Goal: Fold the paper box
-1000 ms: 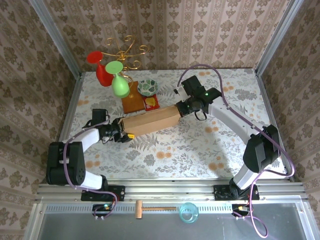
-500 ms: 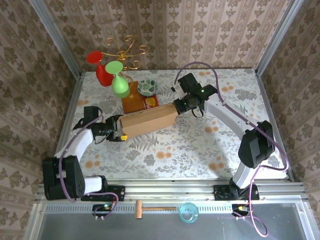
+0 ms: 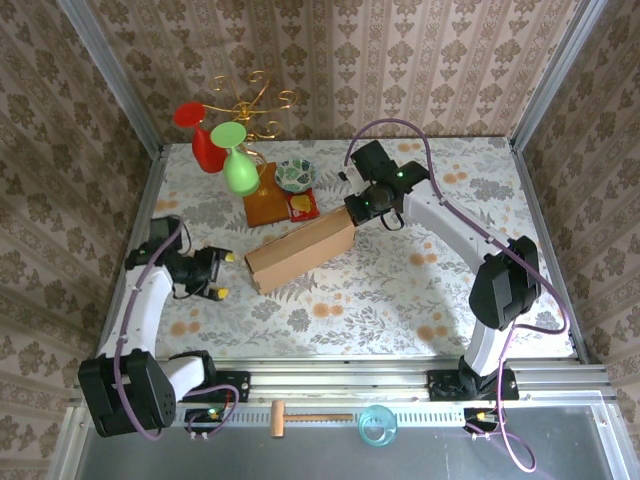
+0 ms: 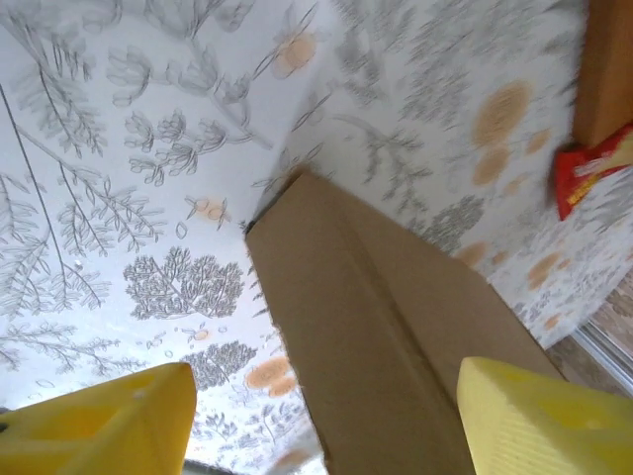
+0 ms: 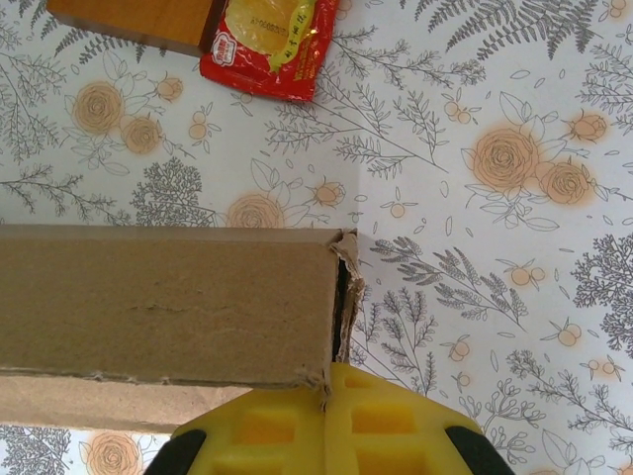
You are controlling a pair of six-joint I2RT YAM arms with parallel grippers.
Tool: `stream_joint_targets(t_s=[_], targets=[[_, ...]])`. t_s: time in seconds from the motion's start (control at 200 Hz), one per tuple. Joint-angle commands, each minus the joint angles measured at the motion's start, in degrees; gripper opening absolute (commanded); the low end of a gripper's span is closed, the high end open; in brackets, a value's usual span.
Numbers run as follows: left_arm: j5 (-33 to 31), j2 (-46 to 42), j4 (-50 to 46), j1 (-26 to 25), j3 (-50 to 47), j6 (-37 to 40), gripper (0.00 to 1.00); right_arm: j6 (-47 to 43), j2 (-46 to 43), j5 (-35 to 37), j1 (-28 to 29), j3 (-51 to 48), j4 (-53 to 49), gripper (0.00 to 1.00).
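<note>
Two claws flank the paper box [image 3: 300, 250], a closed brown cardboard slab lying slantwise near the middle of the floral desk [image 3: 400, 290]. The left claw [image 3: 224, 275] sits apart from the box's near-left end. Its yellow fingers [image 4: 109, 421] are spread wide, and in the left wrist view the box's end shows between them, farther off and untouched. The right claw [image 3: 352, 212] is at the box's far-right end, its pads [image 5: 267, 430] pressed together right against the torn corner of that end. Whether any cardboard is nipped between them I cannot tell. Just beyond the box lie a red packet [image 5: 272, 35] and a wooden base [image 3: 268, 207], touching each other and clear of the box.
</note>
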Motion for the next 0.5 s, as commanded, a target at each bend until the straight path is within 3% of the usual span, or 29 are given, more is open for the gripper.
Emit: stream_joint_targets(t_s=[0.0, 0.09, 0.18, 0.35, 0.495], targets=[[-9.74, -2.19, -9.06, -0.06, 10.91, 13.87, 0.57, -0.15, 1.26, 1.53, 0.22, 1.47, -5.56, 0.00], [-13.69, -1.98, -13.10, -2.08, 17.98, 20.77, 0.45, 0.09, 1.28, 1.36, 0.22, 1.94, -6.12, 0.00], [-11.67, 0.10, -15.71, -6.80, 22.44, 28.55, 0.40, 0.30, 1.77, 1.01, 0.22, 2.46, -6.65, 0.00], [-18.61, -1.81, -20.53, -18.35, 25.12, 35.21, 0.36, 0.39, 3.04, 0.68, 0.08, 4.41, -8.31, 0.00], [-21.92, -2.40, -20.73, -22.88, 24.59, 42.26, 0.39, 0.07, 4.13, 0.03, -0.12, 5.70, -9.07, 0.00]])
